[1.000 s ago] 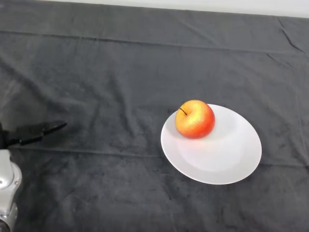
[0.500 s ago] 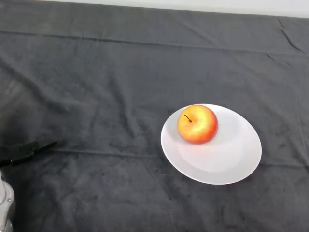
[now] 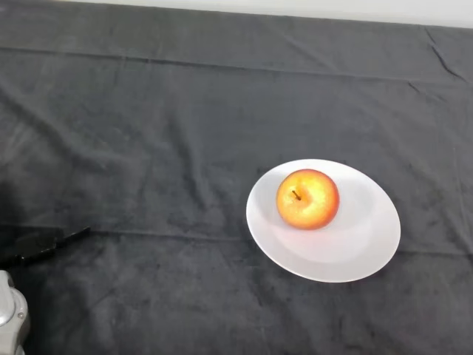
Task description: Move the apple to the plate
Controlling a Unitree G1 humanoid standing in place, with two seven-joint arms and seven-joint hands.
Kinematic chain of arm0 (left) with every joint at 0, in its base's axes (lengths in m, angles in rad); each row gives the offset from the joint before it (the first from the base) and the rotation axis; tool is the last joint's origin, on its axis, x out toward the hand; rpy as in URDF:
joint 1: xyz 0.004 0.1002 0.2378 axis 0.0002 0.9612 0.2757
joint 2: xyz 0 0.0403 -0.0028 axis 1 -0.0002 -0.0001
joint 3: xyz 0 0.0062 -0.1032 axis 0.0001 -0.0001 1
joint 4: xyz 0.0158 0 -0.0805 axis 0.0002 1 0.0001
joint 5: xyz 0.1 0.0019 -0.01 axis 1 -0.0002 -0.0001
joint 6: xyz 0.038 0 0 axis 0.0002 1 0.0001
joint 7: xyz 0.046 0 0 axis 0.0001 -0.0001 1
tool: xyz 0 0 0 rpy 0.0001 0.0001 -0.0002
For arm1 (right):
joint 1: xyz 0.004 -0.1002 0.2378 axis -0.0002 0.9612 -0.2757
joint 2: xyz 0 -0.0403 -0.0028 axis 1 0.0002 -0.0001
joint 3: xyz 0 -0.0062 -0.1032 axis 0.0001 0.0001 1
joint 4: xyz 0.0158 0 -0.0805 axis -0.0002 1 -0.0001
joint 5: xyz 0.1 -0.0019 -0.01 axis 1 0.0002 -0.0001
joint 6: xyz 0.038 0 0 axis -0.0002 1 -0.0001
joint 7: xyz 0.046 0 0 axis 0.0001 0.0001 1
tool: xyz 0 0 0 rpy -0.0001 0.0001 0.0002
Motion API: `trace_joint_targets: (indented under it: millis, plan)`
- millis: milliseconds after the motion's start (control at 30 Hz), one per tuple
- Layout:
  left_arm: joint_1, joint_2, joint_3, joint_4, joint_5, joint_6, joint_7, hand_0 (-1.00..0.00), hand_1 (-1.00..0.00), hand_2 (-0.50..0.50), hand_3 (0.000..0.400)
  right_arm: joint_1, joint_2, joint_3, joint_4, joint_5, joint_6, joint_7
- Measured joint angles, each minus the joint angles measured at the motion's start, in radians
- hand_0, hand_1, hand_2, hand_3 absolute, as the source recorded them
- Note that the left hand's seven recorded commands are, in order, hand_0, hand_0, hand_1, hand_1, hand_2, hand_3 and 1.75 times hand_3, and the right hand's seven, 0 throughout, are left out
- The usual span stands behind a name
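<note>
The hand [image 3: 41,242] is mostly cut off by the left edge: only a thin black sliver of it shows, low over the cloth [image 3: 185,111], tapering to a point toward the right. Whether its fingers are spread or closed I cannot tell, and it holds nothing that can be seen. Below it, in the lower left corner, a rounded silver-grey part of the arm [image 3: 9,322] is also cropped by the frame.

The apple [image 3: 307,199] sits on the plate [image 3: 362,248], in its upper left part, well apart from the hand. It is red with a yellow-orange patch round the stem. The stem faces up toward the camera, tilted slightly to the upper left, so the apple's core axis runs roughly vertical. Its underside is hidden.

The plate is white and lies flat on the cloth, right of centre. The cloth is dark and creased.
</note>
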Motion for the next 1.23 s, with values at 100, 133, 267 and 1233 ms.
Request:
trace_joint_targets:
  millis: [100, 133, 267, 1233]
  plan:
    - [0.000, 0.000, 0.006, 0.000, 0.000, 0.003, -0.001, 0.00, 0.00, 0.00, 0.000, 0.000, 0.000, 0.0000, 0.000, 0.0001, 0.000, 0.0000]
    - [0.000, 0.000, 0.009, 0.000, 0.000, 0.003, -0.001, 0.00, 0.00, 0.00, 0.000, 0.000, 0.000, 0.0000, 0.000, 0.0002, 0.000, 0.0000]
    - [0.000, 0.000, 0.033, 0.000, 0.010, 0.004, -0.002, 0.00, 0.00, 0.00, 0.000, 0.000, 0.000, 0.0001, 0.000, 0.0003, 0.000, 0.0000]
    - [0.000, 0.000, 0.073, 0.002, 0.033, 0.004, -0.002, 0.00, 0.00, 0.00, 0.000, -0.032, -0.027, -0.0849, 0.040, -0.0621, 0.084, 0.0532]
